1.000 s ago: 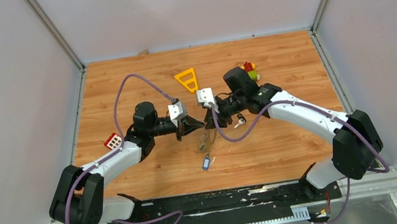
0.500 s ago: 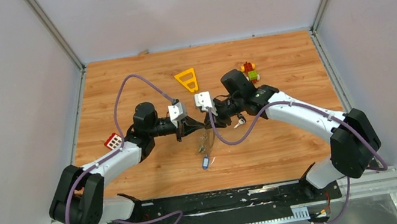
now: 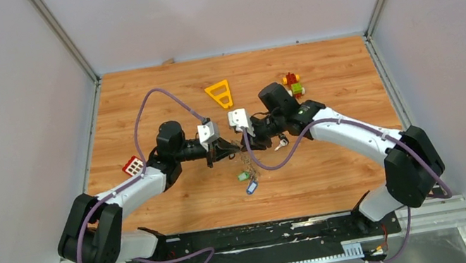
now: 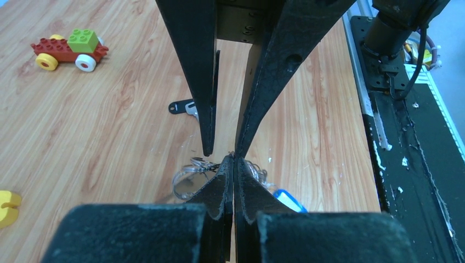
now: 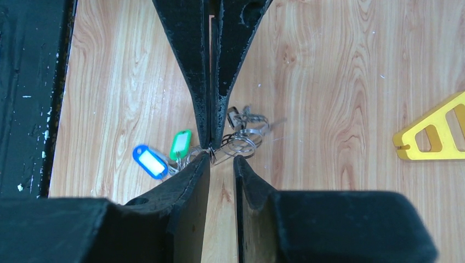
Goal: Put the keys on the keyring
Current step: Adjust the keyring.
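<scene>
Here, the two arms meet tip to tip over the middle of the wooden tabletop [image 3: 337, 175]. The silver-grey metal keyring loop [image 5: 244, 137] is right under that meeting point, tangled with some thin wire rings [image 4: 192, 175]. The left jaws are closed tight, with their tips at the wire bundle; they seem to pinch one wire, but I cannot tell this for sure. The right jaws stand a little open, with a narrow gap and nothing visible between them, just beside the left tips. Two small plastic key tags are at the bundle, one blue and one green. A small key with a black head [image 4: 178, 107] lies apart on the wood, near the right arm. In my judgement the step in hand is to take hold of the loop with the right side, so that it can be opened for a key. To do it well, the right jaws should close on the thick loop itself, not on the thin rings. The left side should hold firm without pulling, because such wires can slip or twist easily.
</scene>
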### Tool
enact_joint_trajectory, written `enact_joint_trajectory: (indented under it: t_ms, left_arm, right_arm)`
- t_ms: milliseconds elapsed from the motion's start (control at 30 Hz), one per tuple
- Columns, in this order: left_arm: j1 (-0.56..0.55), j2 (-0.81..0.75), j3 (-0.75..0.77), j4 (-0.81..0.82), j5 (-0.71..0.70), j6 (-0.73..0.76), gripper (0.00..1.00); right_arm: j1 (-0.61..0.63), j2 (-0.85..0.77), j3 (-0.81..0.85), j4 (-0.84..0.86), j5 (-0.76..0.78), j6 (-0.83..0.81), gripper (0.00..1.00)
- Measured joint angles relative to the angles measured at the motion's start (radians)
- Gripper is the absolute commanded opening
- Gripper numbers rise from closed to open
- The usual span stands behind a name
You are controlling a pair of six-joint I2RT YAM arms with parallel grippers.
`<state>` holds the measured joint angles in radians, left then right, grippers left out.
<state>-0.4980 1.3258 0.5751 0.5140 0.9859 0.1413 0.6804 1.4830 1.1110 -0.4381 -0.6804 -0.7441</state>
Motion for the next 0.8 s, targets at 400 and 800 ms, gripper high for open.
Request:
enact_joint_trajectory:
  t_ms: [400, 800]
  left_arm:
    - [0.0, 0.0, 0.0, -0.001, -0.004, 0.019, 0.0]
    - [0.0, 0.011, 0.0, -0.001, -0.005, 0.029, 0.0]
  right_arm:
    - [0.0, 0.021, -0.002, 0.0, -0.008, -0.001, 0.19]
    - [0.0, 0.02, -0.002, 0.0, -0.024, 0.011, 0.0]
